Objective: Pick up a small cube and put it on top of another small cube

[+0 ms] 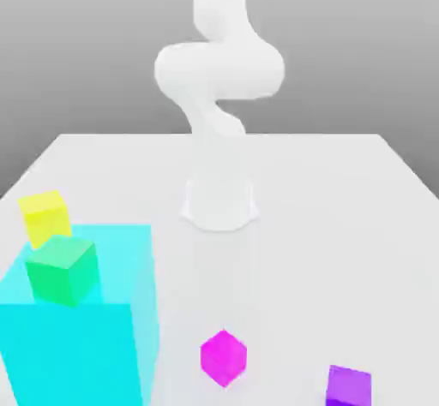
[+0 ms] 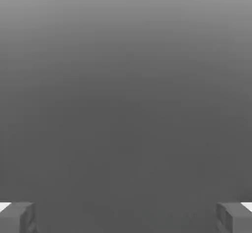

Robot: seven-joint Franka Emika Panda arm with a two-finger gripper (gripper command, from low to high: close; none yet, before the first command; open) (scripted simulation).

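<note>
The pincer point(image 2: 126, 218) stands wide, with nothing between its two fingertips and only plain grey beyond them. It seems to be pointing away from the desk point(image 1: 296, 267), so the work has probably not begun, and the first risk is a long, blind approach.

The purple cube point(image 1: 349, 387), likely the one to lift, sits well apart from the pincer, down on the desk towards the exterior view's right and cut by the lower edge. It is turned a little; if the pincer comes down square to the desk rather than to the cube's faces, it may catch a corner and twist or shove it.

The pink cube point(image 1: 224, 358), also well apart from the pincer, has a corner turned forward. If it is to be the base, setting the purple one down off-centre could tip it off, and a late release might drag both.

Towards the exterior view's left, again well apart from the pincer, is the big cyan block point(image 1: 73, 353), with a green cube point(image 1: 64, 267) and a yellow cube point(image 1: 45, 217) at its top. A low sweep by the arm point(image 1: 219, 70) could strike the block and knock them loose.
</note>
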